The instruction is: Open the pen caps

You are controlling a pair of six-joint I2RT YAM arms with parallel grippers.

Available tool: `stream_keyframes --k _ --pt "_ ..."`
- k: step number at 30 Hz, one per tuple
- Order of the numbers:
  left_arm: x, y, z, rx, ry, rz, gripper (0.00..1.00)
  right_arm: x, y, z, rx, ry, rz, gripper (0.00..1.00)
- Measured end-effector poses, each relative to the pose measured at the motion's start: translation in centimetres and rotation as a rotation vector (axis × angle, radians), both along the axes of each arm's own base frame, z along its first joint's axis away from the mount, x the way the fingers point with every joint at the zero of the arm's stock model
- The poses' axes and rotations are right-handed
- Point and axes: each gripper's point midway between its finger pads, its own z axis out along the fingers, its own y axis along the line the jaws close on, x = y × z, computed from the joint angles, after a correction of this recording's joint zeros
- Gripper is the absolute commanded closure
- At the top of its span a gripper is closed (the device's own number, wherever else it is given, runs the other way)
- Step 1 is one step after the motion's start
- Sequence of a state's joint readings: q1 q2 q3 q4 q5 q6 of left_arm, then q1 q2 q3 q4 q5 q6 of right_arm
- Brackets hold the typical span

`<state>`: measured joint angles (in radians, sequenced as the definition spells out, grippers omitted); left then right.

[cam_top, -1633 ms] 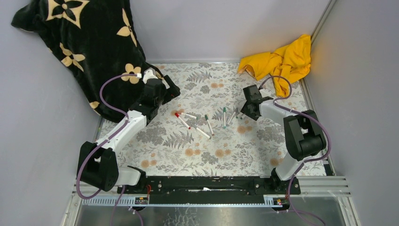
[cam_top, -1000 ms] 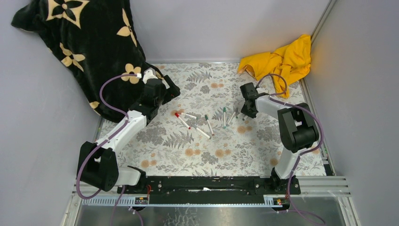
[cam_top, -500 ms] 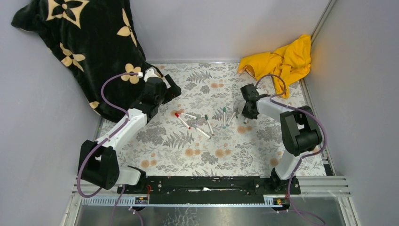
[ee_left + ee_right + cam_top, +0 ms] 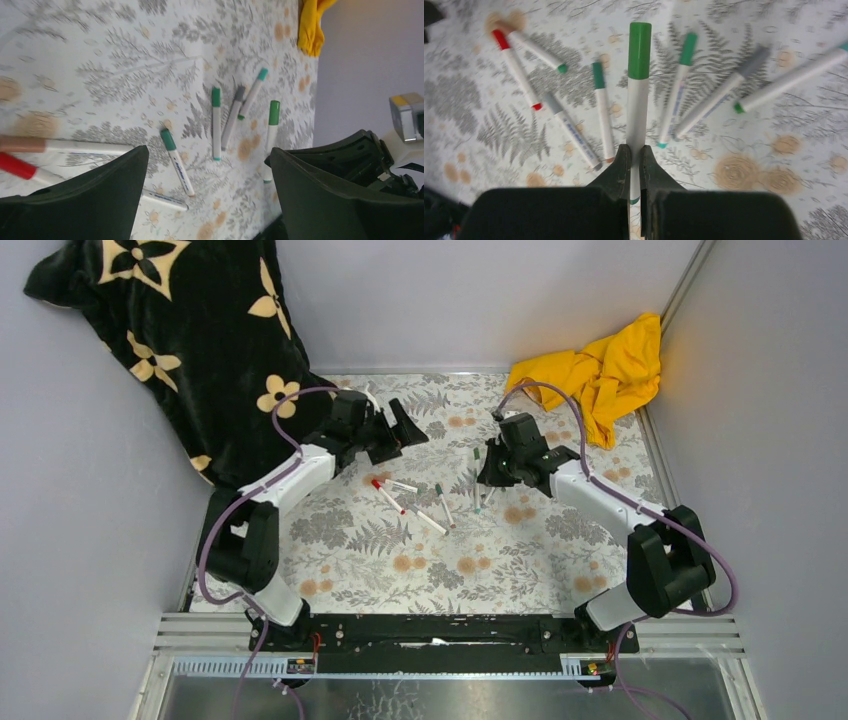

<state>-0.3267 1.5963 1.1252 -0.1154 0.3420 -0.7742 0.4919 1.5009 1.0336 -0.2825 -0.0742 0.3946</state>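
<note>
Several thin white pens lie on the floral table cover (image 4: 400,560); their pen caps are mostly green (image 4: 598,75), with one red (image 4: 500,39), one tan and two grey (image 4: 754,60). My right gripper (image 4: 634,152) is shut on the white barrel of one pen (image 4: 638,110). That pen's green cap (image 4: 639,50) points away from the fingers, above the others. From the top, the right gripper (image 4: 487,468) is over the right end of the pen cluster. My left gripper (image 4: 398,435) hangs open, left of and behind the pens, holding nothing. Its dark fingers (image 4: 100,190) frame the scattered pens (image 4: 216,125).
A black blanket with tan flowers (image 4: 180,330) fills the back left corner. A crumpled yellow cloth (image 4: 600,365) lies at the back right. Grey walls close in the table on three sides.
The right gripper has shut on a green-capped pen and moved left with it. The left arm has swung right, from beside the blanket towards the pens, its gripper still open.
</note>
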Motion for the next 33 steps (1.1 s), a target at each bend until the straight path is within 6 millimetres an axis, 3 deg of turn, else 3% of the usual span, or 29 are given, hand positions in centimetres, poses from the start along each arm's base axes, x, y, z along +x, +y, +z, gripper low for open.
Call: stream_keyframes --k 4,13,18,26,33 --pt "-1.0 -1.8 -1.5 -0.090 0.086 -0.075 0.01 -0.5 1.8 0.6 0.044 -0.018 0.089 1.00" --pt "-1.8 -4.5 -0.7 -0.204 0.099 -0.147 0.02 -1.5 5.6 1.5 0.112 -0.048 0.222 1.00" --pt "-2.3 -5.9 -1.7 -0.216 0.127 -0.174 0.03 -1.8 7.5 1.5 0.123 -0.054 0.265 1.00" --pt "-2.4 -6.6 -2.1 -0.231 0.147 -0.178 0.21 -1.2 8.4 1.5 0.132 -0.064 0.273 1.00" --pt "-2.0 -6.9 -2.1 -0.249 0.143 -0.172 0.28 -1.0 9.2 1.8 0.141 -0.073 0.283 1.00"
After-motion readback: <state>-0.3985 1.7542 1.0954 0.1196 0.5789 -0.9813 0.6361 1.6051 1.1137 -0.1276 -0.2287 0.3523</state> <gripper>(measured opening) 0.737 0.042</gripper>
